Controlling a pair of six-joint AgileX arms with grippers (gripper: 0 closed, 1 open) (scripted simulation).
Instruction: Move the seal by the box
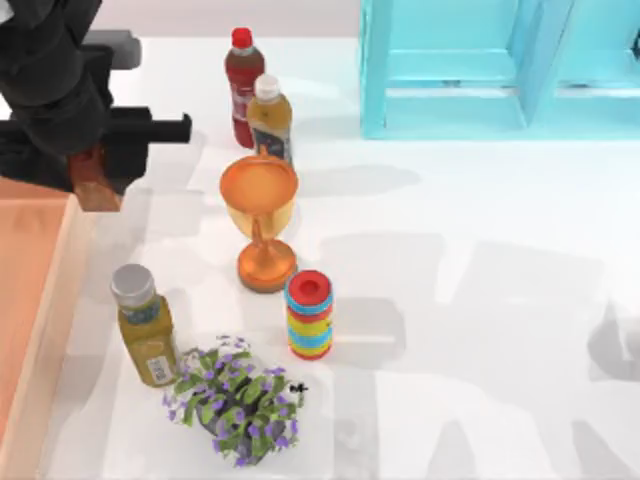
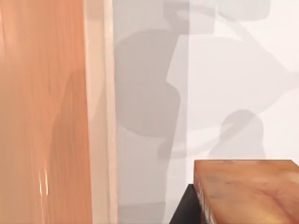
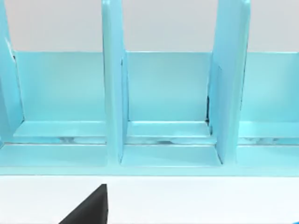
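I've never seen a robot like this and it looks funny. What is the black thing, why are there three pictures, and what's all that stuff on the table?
The black thing is a robot arm. Its left gripper, at the top view's left, has fingers pinching a small glossy reddish-brown stamp-like seal, close beside the big pale orange-tan wooden box.

One picture looks down from above the white table. The other two come from cameras on the arms' wrists. The left wrist view shows the seal and the box wall. The right wrist view faces a turquoise blue cabinet.

On the table stand a red-capped dark bottle, a white-capped amber bottle, an orange goblet, a striped ring stack, a silver-capped yellow bottle and a purple-flowered plant.
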